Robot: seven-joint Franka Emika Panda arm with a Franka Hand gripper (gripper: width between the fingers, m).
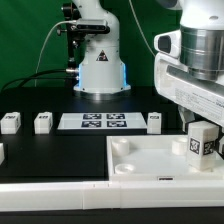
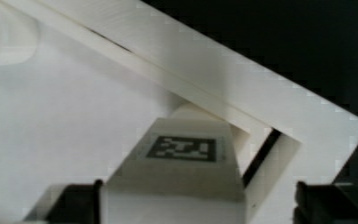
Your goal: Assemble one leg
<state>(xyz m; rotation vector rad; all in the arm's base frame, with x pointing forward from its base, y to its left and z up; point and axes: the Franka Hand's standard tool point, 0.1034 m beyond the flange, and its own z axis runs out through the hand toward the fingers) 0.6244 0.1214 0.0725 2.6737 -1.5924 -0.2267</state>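
One leg (image 1: 203, 141), between the open fingers (image 2: 73, 203), stands upright at the corner of the tray (image 1: 140, 165) on the exterior view's right. Should it go down off-centre or tilted, it would likely jam on the tray's rim or twist in the grip.

no legible txt/nos.; dark triangle sign (image 1: 101, 55) on robot base (image 1: 100, 75), b/w square tag (image 2: 181, 148) on leg (image 2: 158, 185).

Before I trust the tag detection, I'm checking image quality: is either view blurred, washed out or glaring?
Wrist view: soft throughout; the tag on the leg is fuzzy but legible, the white tray nearly washed out. Exterior view: sharper; the gripper near the lens is blurred; a blue glow at the robot base.
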